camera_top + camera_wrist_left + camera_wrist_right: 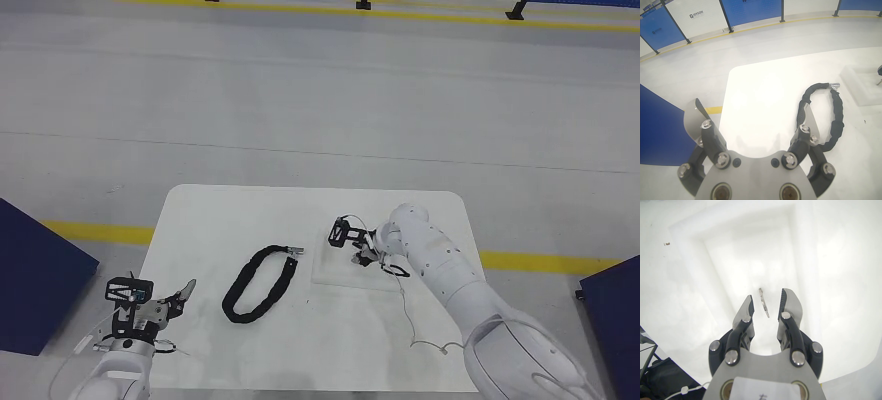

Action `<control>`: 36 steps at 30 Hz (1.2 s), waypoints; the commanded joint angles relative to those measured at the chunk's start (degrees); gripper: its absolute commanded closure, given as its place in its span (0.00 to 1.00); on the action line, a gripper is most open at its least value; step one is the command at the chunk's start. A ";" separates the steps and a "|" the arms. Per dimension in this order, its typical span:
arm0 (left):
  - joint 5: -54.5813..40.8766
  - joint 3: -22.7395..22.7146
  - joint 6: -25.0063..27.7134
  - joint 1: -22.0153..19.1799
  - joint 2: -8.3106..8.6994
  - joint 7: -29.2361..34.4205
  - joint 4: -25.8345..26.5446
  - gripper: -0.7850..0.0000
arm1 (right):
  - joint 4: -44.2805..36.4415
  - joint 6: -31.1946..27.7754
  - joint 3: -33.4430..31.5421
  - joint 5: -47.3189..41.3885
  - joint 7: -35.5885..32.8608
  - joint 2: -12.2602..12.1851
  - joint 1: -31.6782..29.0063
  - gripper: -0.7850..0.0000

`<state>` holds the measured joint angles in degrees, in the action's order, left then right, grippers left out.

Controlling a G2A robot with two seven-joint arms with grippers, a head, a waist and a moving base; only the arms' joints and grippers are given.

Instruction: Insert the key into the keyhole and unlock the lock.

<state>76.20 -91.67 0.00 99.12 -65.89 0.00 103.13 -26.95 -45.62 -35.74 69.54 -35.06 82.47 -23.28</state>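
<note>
A black fabric-sleeved chain lock (259,284) lies curled on the white table, its metal lock end (834,84) toward the white tray (330,268). In the right wrist view a thin silver key (764,302) stands on edge in the tray's recess (745,256), between the fingers of my right gripper (766,303). That gripper is open, with a gap on each side of the key. My left gripper (751,111) hovers open and holds nothing over the table's near left corner, the chain (836,121) just beyond one finger.
The white tray (857,89) sits right of the chain on the table (300,215). A thin white cable (405,310) trails on the table below the right arm. Blue panels (30,275) stand off the left and right edges.
</note>
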 commanded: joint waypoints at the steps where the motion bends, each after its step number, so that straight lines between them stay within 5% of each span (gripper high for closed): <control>1: 0.00 0.00 0.00 0.00 0.00 0.00 0.00 0.00 | 0.50 -0.49 0.17 0.16 0.60 0.19 0.12 0.72; 2: 0.00 0.00 0.00 0.00 0.00 0.00 0.00 0.00 | 0.74 -0.64 0.21 0.20 0.98 0.26 0.18 0.78; 3: 0.00 0.00 0.00 0.00 0.00 0.00 0.00 0.00 | 0.92 -0.76 0.30 0.38 1.26 0.34 0.27 1.00; 14: 0.00 0.00 0.00 0.00 0.00 0.00 0.00 0.00 | -0.31 -1.26 0.83 5.86 6.22 -0.60 1.16 1.00; 24: 0.00 0.00 0.00 0.00 0.00 0.00 0.00 0.00 | -9.17 -4.16 -2.19 11.90 10.52 -5.40 -1.16 1.00; 29: 0.00 0.00 0.00 0.00 0.00 0.00 0.00 0.00 | -13.12 -7.45 -10.45 4.11 10.93 -9.43 -4.54 1.00; 36: 0.00 0.00 0.00 0.00 0.00 0.00 0.00 0.00 | -18.82 -12.38 -24.02 -19.74 2.78 -15.26 -14.90 1.00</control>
<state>76.20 -91.67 0.00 99.12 -65.89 0.00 103.13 -44.37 -58.12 -57.72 55.65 -29.83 68.08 -36.05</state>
